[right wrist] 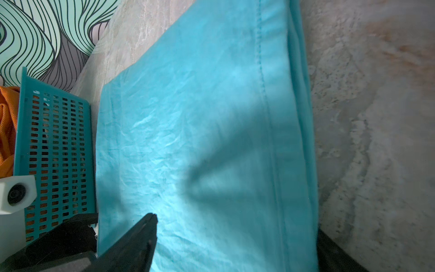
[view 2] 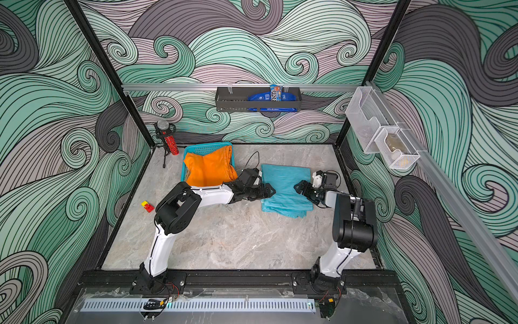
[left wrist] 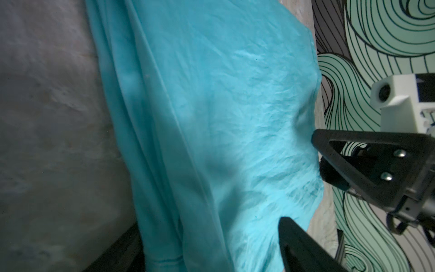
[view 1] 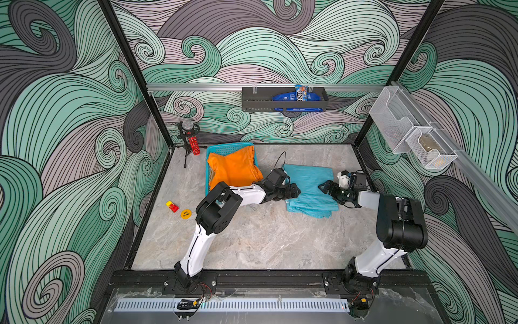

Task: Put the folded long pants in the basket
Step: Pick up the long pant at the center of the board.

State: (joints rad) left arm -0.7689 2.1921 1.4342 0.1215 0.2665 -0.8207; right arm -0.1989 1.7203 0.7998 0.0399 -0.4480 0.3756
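Teal pants (view 1: 308, 182) lie folded on the bench (view 1: 252, 238) beside the basket (view 1: 229, 146), which already holds the orange pair (view 1: 235, 168), so my left claw (view 1: 295, 192) and right claw (view 1: 322, 186) flank them, jaws apart, gripping nothing, presumably to lift both sides together.
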